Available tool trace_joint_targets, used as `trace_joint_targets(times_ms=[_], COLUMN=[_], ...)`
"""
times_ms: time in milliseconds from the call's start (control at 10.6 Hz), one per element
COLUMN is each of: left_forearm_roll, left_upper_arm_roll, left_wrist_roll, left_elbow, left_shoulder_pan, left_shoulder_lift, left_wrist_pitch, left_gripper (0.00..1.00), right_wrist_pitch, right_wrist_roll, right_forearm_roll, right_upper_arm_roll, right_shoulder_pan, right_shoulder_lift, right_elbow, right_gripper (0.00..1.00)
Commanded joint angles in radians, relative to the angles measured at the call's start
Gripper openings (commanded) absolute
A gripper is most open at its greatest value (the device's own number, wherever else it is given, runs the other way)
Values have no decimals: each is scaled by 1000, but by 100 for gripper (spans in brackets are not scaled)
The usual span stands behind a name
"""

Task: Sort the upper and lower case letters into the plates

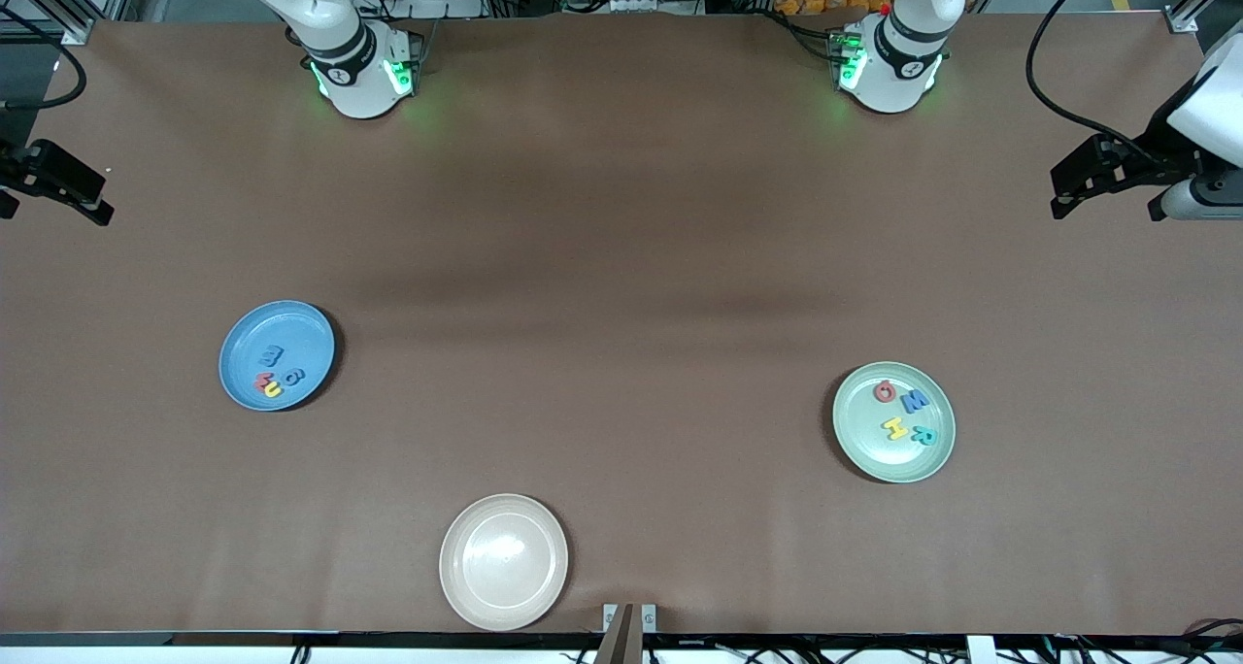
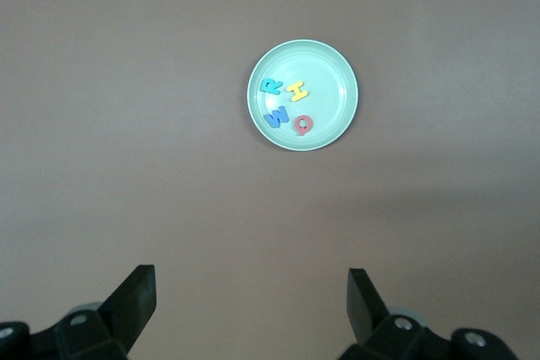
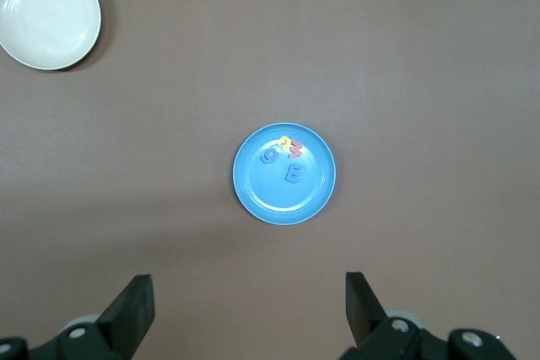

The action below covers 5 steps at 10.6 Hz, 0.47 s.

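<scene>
Brown tabletop (image 1: 621,256) holds letters in blue plate (image 1: 243,373) and green plate (image 1: 864,441); left hand (image 2: 251,301) and right hand (image 3: 250,305) gape empty.

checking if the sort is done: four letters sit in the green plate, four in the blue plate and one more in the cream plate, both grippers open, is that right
Not quite. The cream plate holds no letter; the front view shows it bare. The rest holds: four letters lie in the green plate, four letters in the blue plate, and the left gripper and right gripper are open.
</scene>
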Motion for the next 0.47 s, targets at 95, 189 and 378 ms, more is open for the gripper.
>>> trace_joint_targets(times_ms=[95,189,378], left_forearm_roll=[-57,-55,-47], left_upper_arm_roll=[10,12,12], left_wrist_roll=[2,-14,-39], left_elbow=[-6,-3,2], left_shoulder_pan=[-1,-1,-1], left_shoulder_lift=[-16,-15,-13], left_wrist_pitch=[-10,-10,-10], left_gripper=[100,100,100], right_wrist_pitch=[-11,-11,-11], right_wrist_roll=[-3,-3,-3], right_forearm_roll=[-1,-1,-1], right_upper_arm_roll=[9,9,9], right_shoulder_pan=[-9,-9,-9], right_shoulder_lift=[6,6,6], right_elbow=[17,17,17], right_gripper=[100,100,100])
